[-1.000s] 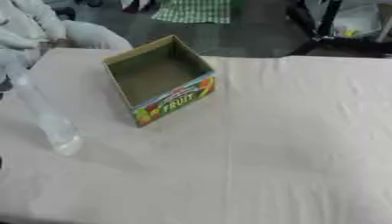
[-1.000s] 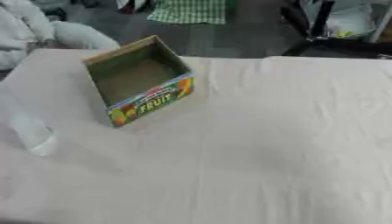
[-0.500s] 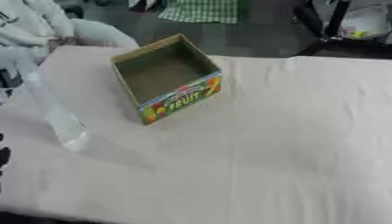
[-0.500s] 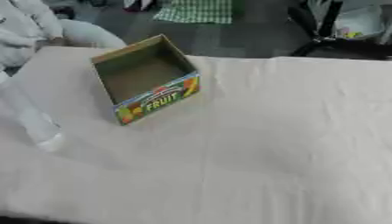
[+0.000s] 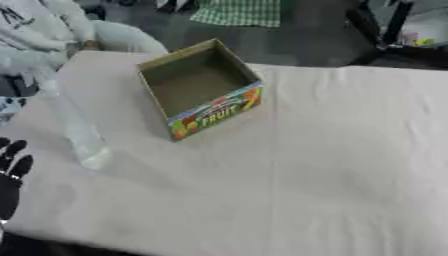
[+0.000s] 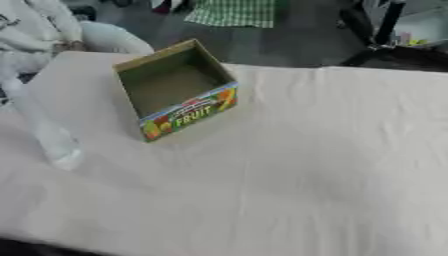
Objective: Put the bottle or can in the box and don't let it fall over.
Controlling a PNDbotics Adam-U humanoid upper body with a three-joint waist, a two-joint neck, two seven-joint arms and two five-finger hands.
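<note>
Left hand [image 5: 10, 172] showing at the lower left edge, fingers spread, clear bottle [image 5: 77, 131] standing beside open box [image 5: 201, 90], apart, on the table [image 5: 332, 165].

An open cardboard box [image 6: 175, 95] sits on a cloth-covered table [image 6: 306, 165]. A clear plastic bottle [image 6: 44, 127] stands to its left, apart.

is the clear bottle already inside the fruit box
No, the clear bottle stands on the table to the left of the fruit box, which is empty.
</note>
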